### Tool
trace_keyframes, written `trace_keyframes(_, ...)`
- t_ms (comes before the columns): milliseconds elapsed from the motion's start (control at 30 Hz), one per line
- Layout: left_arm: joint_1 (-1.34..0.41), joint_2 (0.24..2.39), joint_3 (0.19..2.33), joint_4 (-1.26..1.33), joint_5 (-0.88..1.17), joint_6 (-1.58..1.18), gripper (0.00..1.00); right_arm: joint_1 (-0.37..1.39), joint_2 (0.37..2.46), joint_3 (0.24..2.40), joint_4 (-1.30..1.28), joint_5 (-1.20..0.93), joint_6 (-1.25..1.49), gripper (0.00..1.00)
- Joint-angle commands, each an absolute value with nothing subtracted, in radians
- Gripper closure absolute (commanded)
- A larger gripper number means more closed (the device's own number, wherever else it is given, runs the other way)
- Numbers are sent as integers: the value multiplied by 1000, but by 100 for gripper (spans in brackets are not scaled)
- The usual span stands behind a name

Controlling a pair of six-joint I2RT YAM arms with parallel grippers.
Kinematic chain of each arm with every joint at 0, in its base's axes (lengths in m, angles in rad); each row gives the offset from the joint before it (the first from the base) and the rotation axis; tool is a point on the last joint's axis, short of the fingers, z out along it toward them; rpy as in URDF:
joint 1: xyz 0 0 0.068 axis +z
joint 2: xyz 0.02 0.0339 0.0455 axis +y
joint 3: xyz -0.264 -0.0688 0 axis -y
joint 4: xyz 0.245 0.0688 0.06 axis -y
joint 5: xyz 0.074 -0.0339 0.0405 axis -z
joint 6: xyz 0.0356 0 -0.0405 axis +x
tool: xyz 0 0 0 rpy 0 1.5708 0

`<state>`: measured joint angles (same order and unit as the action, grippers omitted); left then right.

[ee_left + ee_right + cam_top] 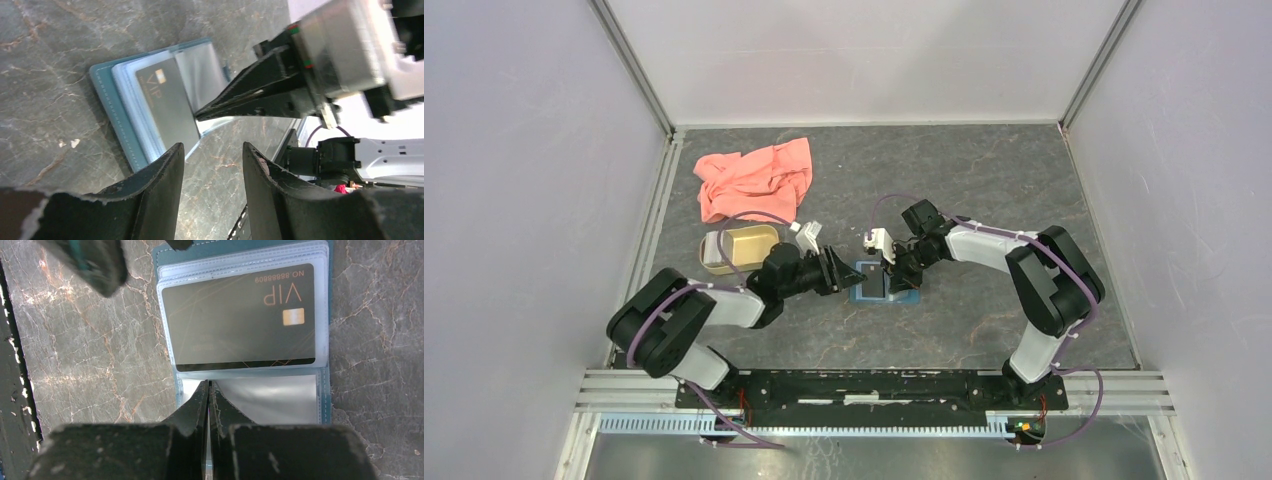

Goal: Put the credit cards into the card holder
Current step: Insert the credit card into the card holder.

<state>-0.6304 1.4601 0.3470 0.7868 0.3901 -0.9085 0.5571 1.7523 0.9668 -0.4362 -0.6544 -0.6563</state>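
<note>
Grey marbled table (984, 180). Left gripper (212, 147): jaws apart, empty, just beside the card holder (117, 110), which lies open mid-table. Right gripper (208, 385): jaws pressed together, tips on a clear sleeve (270, 395). Dark credit card (240, 320): sleeved inside.

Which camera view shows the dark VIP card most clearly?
The right wrist view: the dark card fills much of the frame, flat in the card holder, lettering and chip readable. The left wrist view shows it slanted and smaller. The top view shows only a tiny dark patch.
</note>
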Motion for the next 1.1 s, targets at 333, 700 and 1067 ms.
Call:
trace_keyframes(333, -635, 1645, 413, 853, 398, -928, 49, 556, 1800, 992, -476, -613, -687, 94)
trace_keyframes(700, -639, 1708, 436, 878, 438, -956, 50, 557, 1799, 996, -478, -615, -687, 94)
trace_keyframes(1067, -644, 1702, 431, 1010, 492, -1043, 52, 555, 1782, 1000, -483, -627, -693, 93)
